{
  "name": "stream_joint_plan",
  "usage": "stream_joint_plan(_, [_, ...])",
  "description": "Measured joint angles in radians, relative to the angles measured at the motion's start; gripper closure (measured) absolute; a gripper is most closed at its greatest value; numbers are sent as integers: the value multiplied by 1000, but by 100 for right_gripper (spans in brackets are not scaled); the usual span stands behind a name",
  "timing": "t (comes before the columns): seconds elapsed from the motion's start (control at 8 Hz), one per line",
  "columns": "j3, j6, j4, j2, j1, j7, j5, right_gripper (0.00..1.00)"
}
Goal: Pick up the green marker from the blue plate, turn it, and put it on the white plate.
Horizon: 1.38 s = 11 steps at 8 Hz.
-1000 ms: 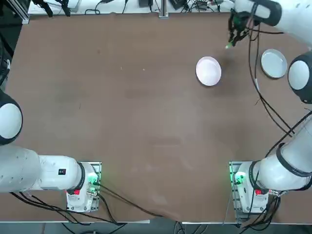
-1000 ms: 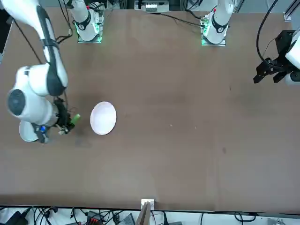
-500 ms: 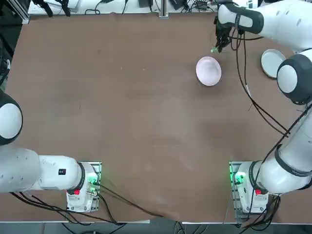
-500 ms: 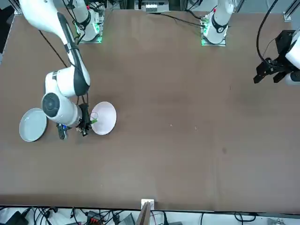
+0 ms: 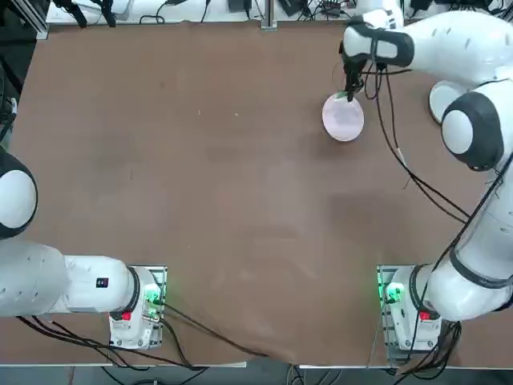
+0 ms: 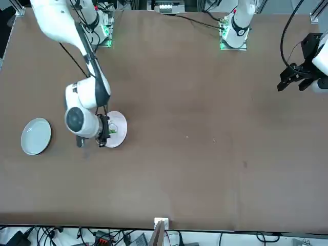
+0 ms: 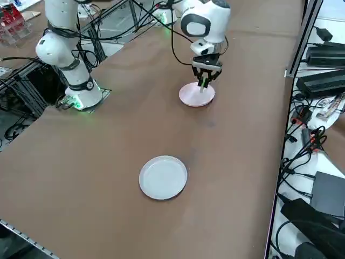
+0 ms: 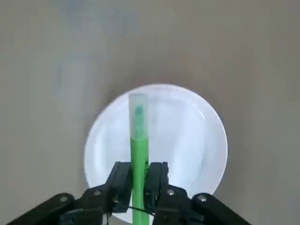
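Green marker (image 8: pixel 138 154) in tool (image 8: pixel 139 179); over white plate (image 8: pixel 197 136)

Green marker (image 8: pixel 138 140) clamped in claw (image 8: pixel 140 177) over white plate (image 8: pixel 187 136); blue plate (image 7: pixel 163 177) apart.

Even, bright overhead light — soft shadows, wrist view hazy.

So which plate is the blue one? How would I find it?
Start at the brown table and find the right tool holding the green marker over the white plate. The blue plate lies apart from it, empty, and looks duller and greyer.
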Motion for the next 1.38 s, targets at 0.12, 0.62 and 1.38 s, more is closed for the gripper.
stream_joint_plan(0.12, [0,6,-3,17,13,21,0,82])
stream_joint_plan(0.62, [-3,99,-75,25,25,33,0,82])
stream_joint_plan(1.38, [-3,101,-108,28,48,33,0,77])
